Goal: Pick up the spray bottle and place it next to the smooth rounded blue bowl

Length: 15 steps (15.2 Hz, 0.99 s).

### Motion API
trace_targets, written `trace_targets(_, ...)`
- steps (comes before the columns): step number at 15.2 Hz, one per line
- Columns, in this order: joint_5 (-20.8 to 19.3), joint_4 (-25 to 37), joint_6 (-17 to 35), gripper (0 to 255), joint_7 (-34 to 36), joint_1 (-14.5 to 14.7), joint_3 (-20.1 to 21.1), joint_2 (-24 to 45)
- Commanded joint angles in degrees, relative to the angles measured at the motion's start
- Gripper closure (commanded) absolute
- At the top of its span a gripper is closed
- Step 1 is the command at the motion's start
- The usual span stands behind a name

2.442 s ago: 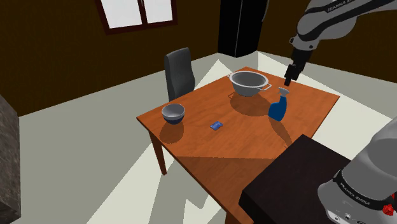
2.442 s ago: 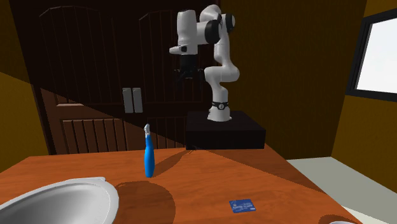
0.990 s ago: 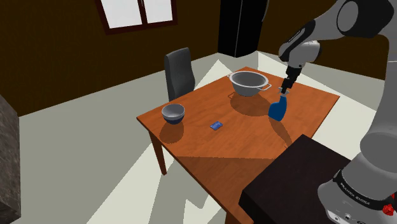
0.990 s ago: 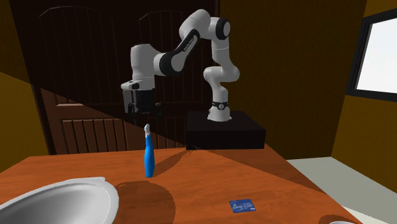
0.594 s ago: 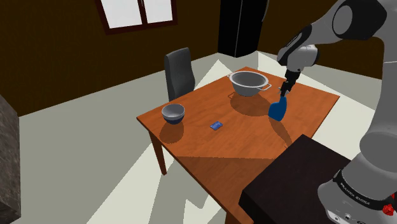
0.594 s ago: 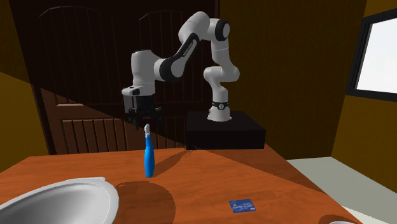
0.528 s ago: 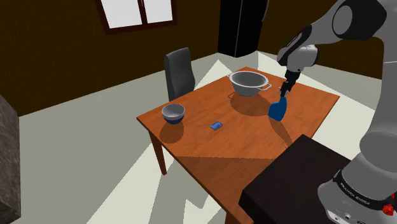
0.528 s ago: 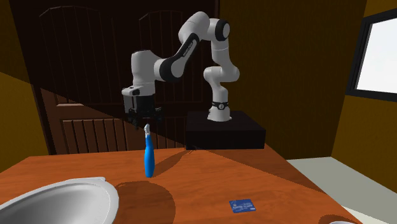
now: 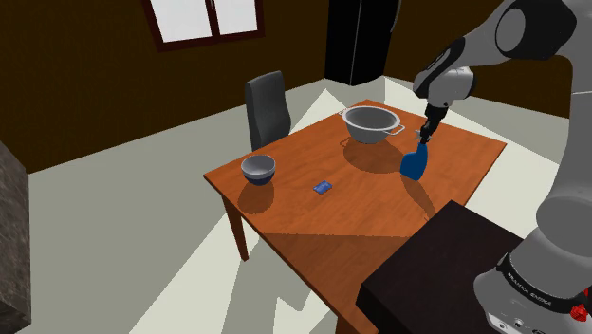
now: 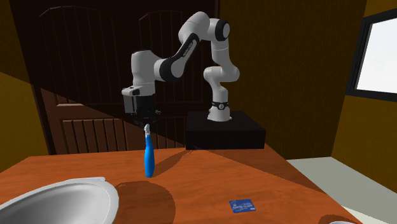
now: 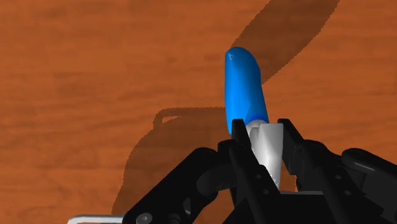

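Observation:
The spray bottle (image 9: 415,163), blue with a pale grey spray head, stands upright on the wooden table (image 9: 313,223) near its far right side in the shoulder view. My black gripper (image 9: 426,134) reaches down from above and is shut on the bottle's head. Across the table, the second exterior view has the bottle (image 10: 149,159) with the gripper (image 10: 147,127) clamped on its top. Along the hand, both fingers (image 11: 240,147) clasp the pale head, and the blue body (image 11: 243,92) stretches away toward the tabletop. The rounded blue-grey bowl (image 9: 258,169) sits near the table's left corner, far from the bottle.
A large grey metal pot (image 9: 370,123) with handles stands at the table's far side, close to the bottle. A small blue card (image 9: 323,187) lies between bowl and bottle. A grey chair (image 9: 268,107) stands behind the table. My black stand (image 9: 446,270) borders the near edge.
The gripper came down over the bottle's head, and in the last half second its fingers shut on it. The bottle has not moved.

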Motion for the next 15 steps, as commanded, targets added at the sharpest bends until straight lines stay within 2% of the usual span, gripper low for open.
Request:
trace_targets(1, 0.0, 0.0, 0.0, 255, 0.0, 0.0, 0.0, 0.0)
trace_targets(6, 0.0, 0.0, 0.0, 255, 0.0, 0.0, 0.0, 0.0)
trace_targets(15, -2.7, 0.9, -5.1, 255, 1.7, 1.2, -1.7, -4.6)
